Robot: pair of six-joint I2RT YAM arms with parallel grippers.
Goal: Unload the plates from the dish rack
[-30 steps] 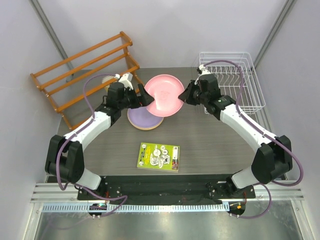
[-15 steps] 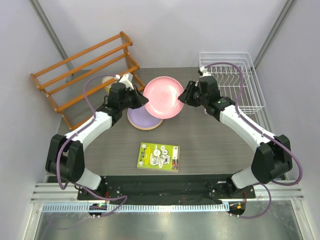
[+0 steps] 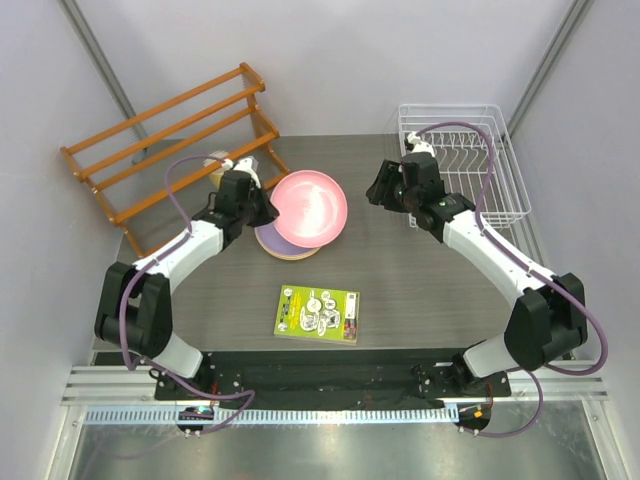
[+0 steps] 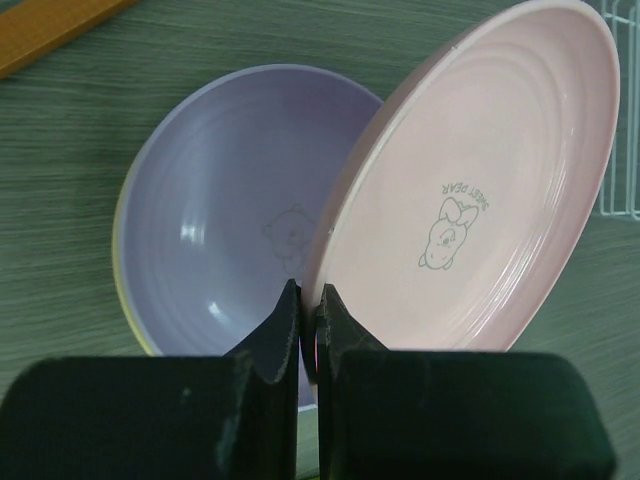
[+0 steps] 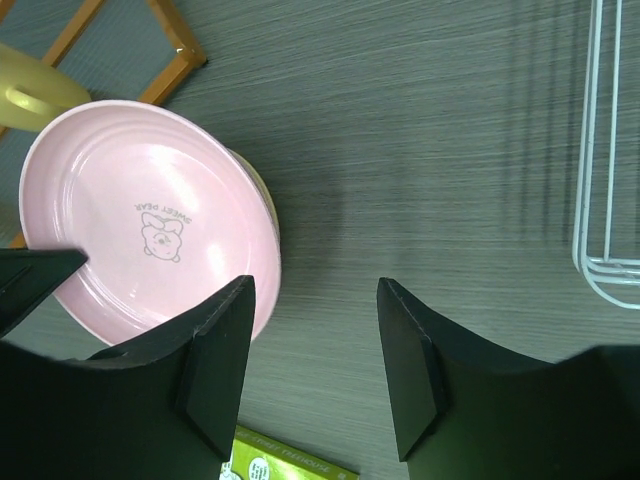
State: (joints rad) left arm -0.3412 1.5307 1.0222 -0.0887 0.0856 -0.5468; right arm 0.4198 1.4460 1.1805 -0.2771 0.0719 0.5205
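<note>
My left gripper [image 4: 310, 300] is shut on the near rim of the pink plate [image 4: 480, 200], which hangs tilted. In the top view the pink plate [image 3: 312, 205] partly overlaps the lilac purple plate [image 3: 278, 240] below it. The purple plate [image 4: 220, 210] lies flat on the table, and the orange-yellow plate's rim [image 4: 122, 290] peeks out beneath it. My right gripper [image 5: 315, 290] stands open and empty over bare table, just right of the pink plate [image 5: 140, 230]. The white wire dish rack [image 3: 515, 190] stands at the back right, behind my right gripper [image 3: 375, 190].
An orange-brown wooden slatted rack [image 3: 165, 135] stands at the back left, with a pale yellow object [image 5: 30, 85] beside it. A green-and-yellow booklet [image 3: 317, 313] lies near the front middle of the table. A corner of the dish rack [image 5: 600, 150] shows at the right.
My left gripper has shut on the pink plate's rim. My right gripper has let go of the plate, opened and drawn back right. The plate has moved left and down over the purple one.
</note>
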